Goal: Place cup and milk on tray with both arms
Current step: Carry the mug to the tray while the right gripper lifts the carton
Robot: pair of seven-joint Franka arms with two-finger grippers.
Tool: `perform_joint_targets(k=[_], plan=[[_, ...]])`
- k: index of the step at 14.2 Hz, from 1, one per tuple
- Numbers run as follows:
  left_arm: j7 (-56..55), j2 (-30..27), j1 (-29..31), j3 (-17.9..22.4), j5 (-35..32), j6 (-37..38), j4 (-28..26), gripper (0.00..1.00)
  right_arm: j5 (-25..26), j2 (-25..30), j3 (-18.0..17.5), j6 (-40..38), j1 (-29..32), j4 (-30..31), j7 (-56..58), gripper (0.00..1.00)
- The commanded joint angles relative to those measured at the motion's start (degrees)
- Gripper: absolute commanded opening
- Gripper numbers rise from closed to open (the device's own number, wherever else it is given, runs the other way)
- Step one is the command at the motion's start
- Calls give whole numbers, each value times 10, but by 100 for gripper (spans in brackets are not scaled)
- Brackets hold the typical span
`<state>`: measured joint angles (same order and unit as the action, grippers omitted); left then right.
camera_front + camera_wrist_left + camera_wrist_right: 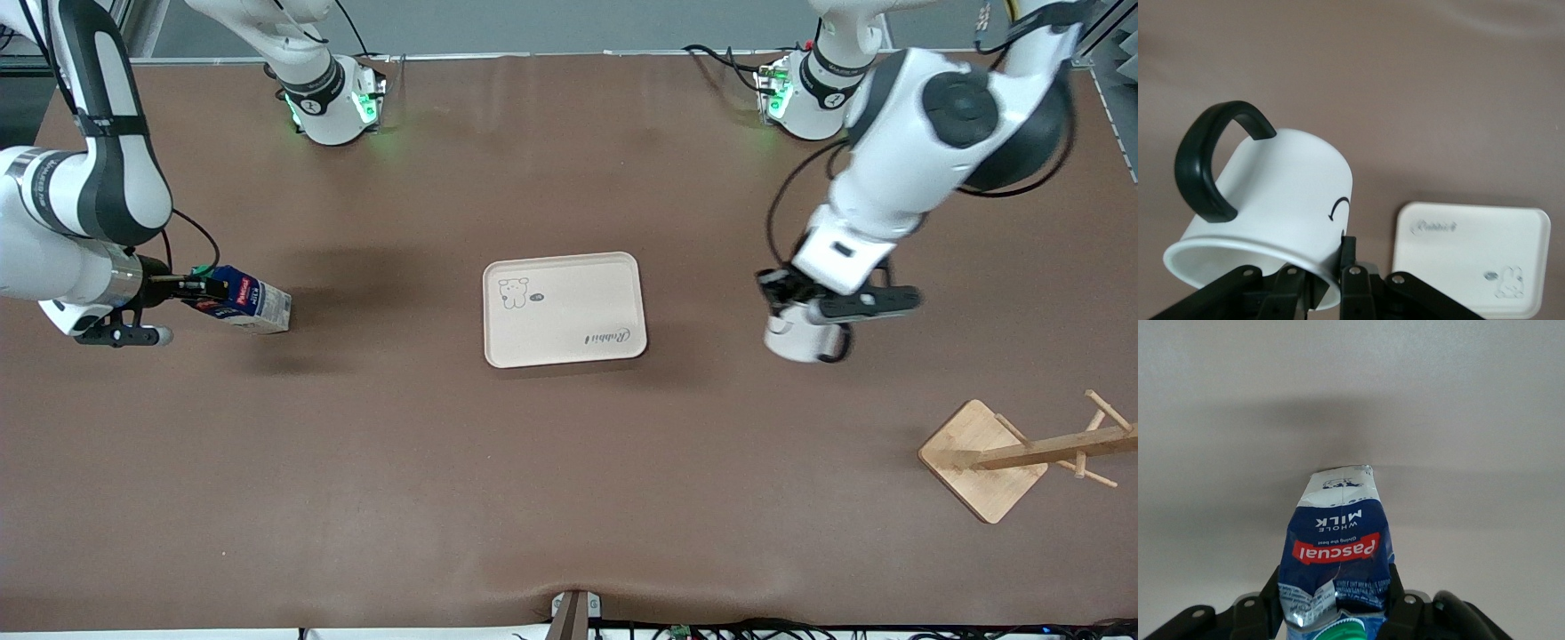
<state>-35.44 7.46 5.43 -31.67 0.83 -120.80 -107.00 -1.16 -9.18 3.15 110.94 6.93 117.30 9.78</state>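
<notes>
The cream tray (569, 333) with a rabbit drawing lies at the table's middle; it also shows in the left wrist view (1471, 257). My left gripper (805, 307) is shut on the rim of the white cup (800, 338), holding it tilted above the table, toward the left arm's end from the tray. In the left wrist view the cup (1281, 200) shows its black handle and part of the face. My right gripper (206, 289) is closing on the top of the dark-blue milk carton (253, 305) on the table toward the right arm's end. The carton (1338, 547) shows in the right wrist view.
A wooden mug rack (1022, 453) with a square base stands upright near the left arm's end, nearer to the front camera than the cup. The brown table (569, 498) spreads around the tray.
</notes>
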Motion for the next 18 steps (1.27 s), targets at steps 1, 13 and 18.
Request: perform_joint_targets(k=[1,13,18], plan=[[-103,67,-71,-1,-14,29,46,0,-8,6,-4,-33,7,-7,18,20],[-288,329,-243,6,-12,88,227,0,-14,-2,-70,-195,-104,-150,-165,21],[-289,359,-243,6,-13,89,223,0,-42,-10,-160,-194,-106,-183,-294,22]])
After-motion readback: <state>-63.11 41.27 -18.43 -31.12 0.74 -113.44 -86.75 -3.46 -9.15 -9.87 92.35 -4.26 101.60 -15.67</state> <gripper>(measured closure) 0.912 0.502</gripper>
